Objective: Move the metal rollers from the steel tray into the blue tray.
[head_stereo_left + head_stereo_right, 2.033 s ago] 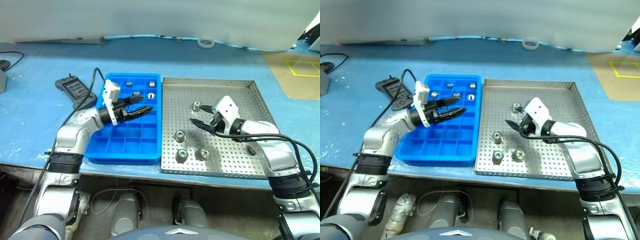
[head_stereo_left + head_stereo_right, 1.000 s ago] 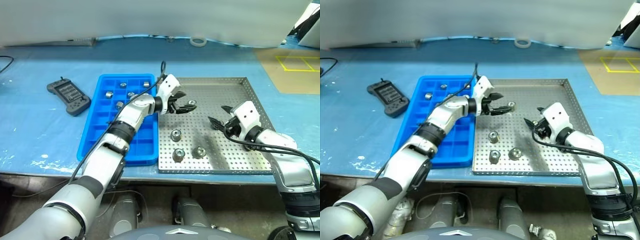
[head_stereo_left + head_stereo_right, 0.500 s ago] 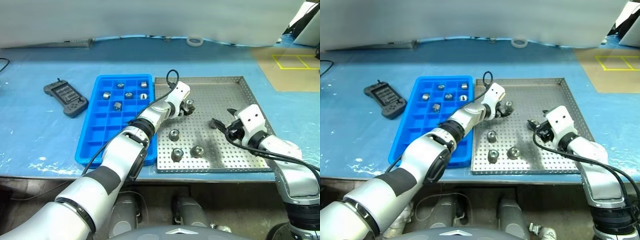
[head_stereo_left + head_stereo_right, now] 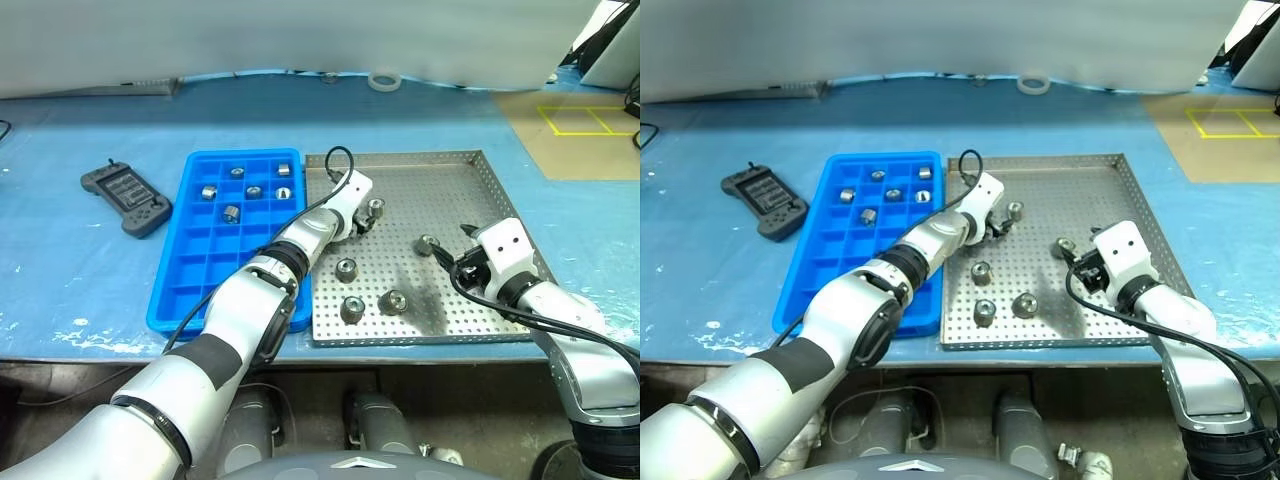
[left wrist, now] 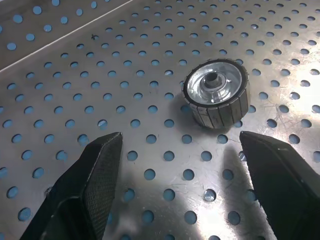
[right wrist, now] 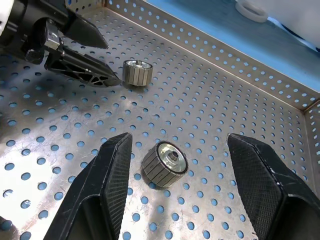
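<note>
Reaching across the steel tray [image 4: 470, 170], the left gripper [image 5: 185, 165] hangs with fingers [image 5: 92, 175] spread, one roller [image 5: 216, 100] just ahead of them. The right gripper [image 6: 190, 175] is also open, another roller [image 6: 165, 163] lying between its fingers. Three more rollers [image 4: 347, 270] rest nearer the tray's front. Six rollers [image 4: 231, 212] sit in the blue tray [image 4: 190, 290] on the desk [image 4: 60, 260].

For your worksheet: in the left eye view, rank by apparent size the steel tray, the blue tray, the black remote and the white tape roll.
1. steel tray
2. blue tray, clearly narrower
3. black remote
4. white tape roll, though it lies farthest from the camera, which shrinks it somewhat.
</note>
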Action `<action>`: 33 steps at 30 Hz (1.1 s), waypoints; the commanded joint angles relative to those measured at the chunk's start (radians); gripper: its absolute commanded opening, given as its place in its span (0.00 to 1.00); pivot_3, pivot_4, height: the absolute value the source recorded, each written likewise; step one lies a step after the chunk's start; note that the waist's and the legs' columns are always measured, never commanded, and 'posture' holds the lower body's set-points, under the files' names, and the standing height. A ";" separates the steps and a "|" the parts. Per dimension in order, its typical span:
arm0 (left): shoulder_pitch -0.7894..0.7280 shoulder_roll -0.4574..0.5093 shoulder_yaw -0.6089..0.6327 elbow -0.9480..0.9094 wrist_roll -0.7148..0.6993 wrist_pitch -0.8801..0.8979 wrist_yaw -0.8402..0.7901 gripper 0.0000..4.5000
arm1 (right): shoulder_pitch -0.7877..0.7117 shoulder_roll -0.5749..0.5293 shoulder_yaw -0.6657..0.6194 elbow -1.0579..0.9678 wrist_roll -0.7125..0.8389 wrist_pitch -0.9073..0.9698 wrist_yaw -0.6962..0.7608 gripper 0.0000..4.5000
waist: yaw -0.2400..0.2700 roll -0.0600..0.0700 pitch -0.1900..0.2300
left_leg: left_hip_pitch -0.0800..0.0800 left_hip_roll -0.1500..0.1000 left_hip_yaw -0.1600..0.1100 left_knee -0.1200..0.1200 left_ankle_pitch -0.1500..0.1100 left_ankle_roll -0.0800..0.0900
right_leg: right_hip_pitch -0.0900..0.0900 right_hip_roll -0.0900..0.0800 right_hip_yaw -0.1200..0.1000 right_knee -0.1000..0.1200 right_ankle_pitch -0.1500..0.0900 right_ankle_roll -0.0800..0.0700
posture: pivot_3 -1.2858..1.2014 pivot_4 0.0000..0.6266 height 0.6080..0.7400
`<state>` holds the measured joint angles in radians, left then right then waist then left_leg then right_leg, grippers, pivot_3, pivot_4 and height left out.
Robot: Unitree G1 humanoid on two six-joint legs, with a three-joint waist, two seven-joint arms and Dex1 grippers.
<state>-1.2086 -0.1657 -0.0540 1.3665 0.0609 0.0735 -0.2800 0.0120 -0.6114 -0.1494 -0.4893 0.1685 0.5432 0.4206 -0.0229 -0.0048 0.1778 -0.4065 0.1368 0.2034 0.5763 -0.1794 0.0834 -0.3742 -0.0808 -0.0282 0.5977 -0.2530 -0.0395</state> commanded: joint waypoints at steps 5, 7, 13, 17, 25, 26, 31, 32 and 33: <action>0.029 -0.104 0.067 -0.015 -0.025 -0.068 -0.050 0.88 | 0.043 0.008 -0.055 -0.089 -0.005 0.020 -0.027 0.71 | -0.015 0.000 0.000 | -0.001 0.000 0.000 -0.001 -0.001 0.002 | 0.002 0.000 -0.001 -0.006 0.001 0.002 | 0.32 0.24 1.00; 0.028 -0.111 0.082 -0.014 -0.033 -0.067 -0.054 0.88 | 0.054 0.010 -0.060 -0.103 -0.005 0.026 -0.030 0.71 | -0.024 0.000 0.000 | -0.002 0.000 0.000 -0.001 -0.002 0.004 | 0.003 0.000 -0.001 -0.009 0.001 0.002 | 0.31 0.24 1.00; 0.041 -0.114 0.070 -0.010 -0.004 -0.064 -0.041 0.88 | 0.081 0.015 -0.060 -0.131 -0.008 0.038 -0.040 0.71 | -0.043 0.000 0.000 | -0.004 -0.001 0.000 0.000 -0.003 0.005 | 0.002 -0.002 -0.002 -0.009 0.001 0.002 | 0.31 0.24 1.00; 0.051 -0.110 0.073 -0.008 -0.003 -0.059 -0.055 0.84 | 0.083 0.019 -0.059 -0.128 -0.014 0.037 -0.046 0.72 | -0.052 0.000 0.000 | -0.004 -0.001 0.000 0.000 -0.004 0.005 | 0.002 -0.002 -0.002 -0.010 0.002 0.002 | 0.31 0.24 1.00; 0.057 -0.108 0.068 -0.008 0.013 -0.056 -0.039 0.54 | 0.088 0.028 -0.057 -0.125 -0.023 0.033 -0.055 0.72 | -0.052 0.001 0.000 | -0.004 -0.002 0.000 0.000 -0.004 0.006 | 0.002 -0.002 -0.002 -0.010 0.002 0.003 | 0.30 0.24 1.00; 0.061 -0.107 0.066 -0.007 0.015 -0.055 -0.046 0.54 | 0.089 0.029 -0.056 -0.125 -0.023 0.032 -0.057 0.72 | -0.052 0.001 0.000 | -0.004 -0.002 0.000 0.000 -0.004 0.006 | 0.002 -0.002 -0.002 -0.010 0.002 0.003 | 0.30 0.24 1.00; 0.075 -0.103 0.056 -0.006 0.030 -0.059 -0.037 0.46 | 0.100 0.037 -0.053 -0.126 -0.027 0.031 -0.067 0.72 | -0.053 0.001 0.000 | -0.004 -0.001 0.000 0.000 -0.004 0.006 | 0.002 -0.002 -0.002 -0.010 0.002 0.003 | 0.30 0.24 1.00; 0.076 -0.104 0.057 -0.007 0.032 -0.060 -0.036 0.46 | 0.101 0.038 -0.052 -0.127 -0.028 0.030 -0.067 0.72 | -0.053 0.001 0.000 | -0.004 -0.001 0.000 0.000 -0.004 0.006 | 0.002 -0.002 -0.002 -0.010 0.002 0.003 | 0.30 0.24 1.00; 0.077 -0.105 0.059 -0.007 0.032 -0.059 -0.040 0.46 | 0.104 0.039 -0.053 -0.128 -0.028 0.030 -0.068 0.72 | -0.053 0.001 0.000 | -0.004 -0.001 0.000 0.000 -0.004 0.006 | 0.002 -0.002 -0.002 -0.010 0.002 0.003 | 0.30 0.24 1.00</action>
<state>-1.1718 -0.1655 0.0084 1.3691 0.0861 0.0290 -0.3206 0.1121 -0.5755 -0.1827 -0.5733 0.1545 0.5846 0.3646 -0.0756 -0.0041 0.1777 -0.4106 0.1352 0.2035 0.5764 -0.1834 0.0892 -0.3722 -0.0829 -0.0300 0.5874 -0.2513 -0.0369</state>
